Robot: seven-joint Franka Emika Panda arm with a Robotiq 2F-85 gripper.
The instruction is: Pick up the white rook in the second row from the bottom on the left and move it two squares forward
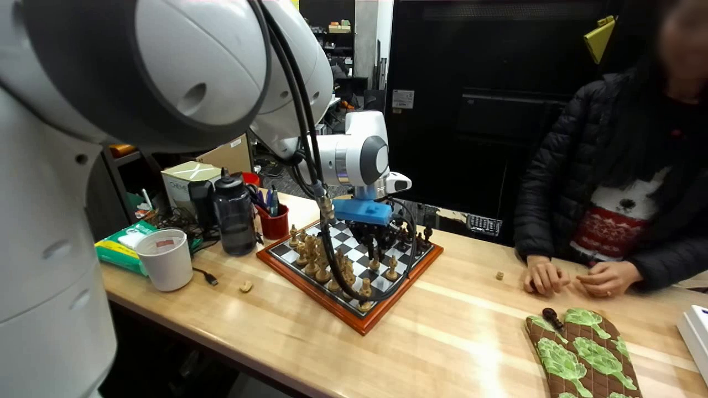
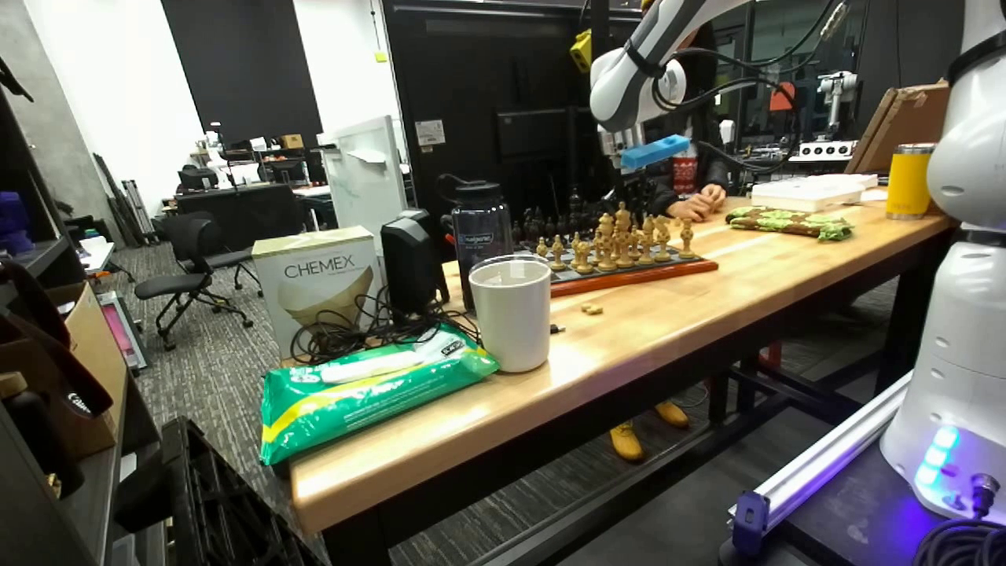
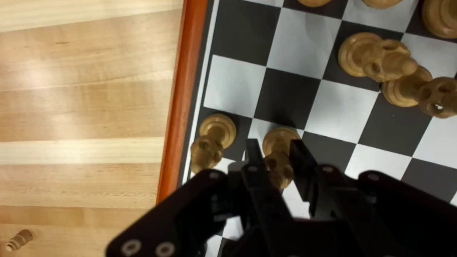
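Where the wrist view looks down, the end effector (image 3: 275,145) pinches a light-wood chess piece (image 3: 280,151) by its upper part, a dark jaw snug against each side. Carved with dark hollows above a ringed round base, the piece is upright, its long axis vertical and its head toward that view's lower edge, on or just over a pale square (image 3: 258,129) second in from the reddish-brown rim (image 3: 181,101) of the chessboard (image 3: 291,93). In an exterior view, other light-wood pieces (image 2: 604,240) crowd the board's near edge, and a yellow tumbler (image 2: 910,185), seen only there, stands on the counter (image 2: 644,330).
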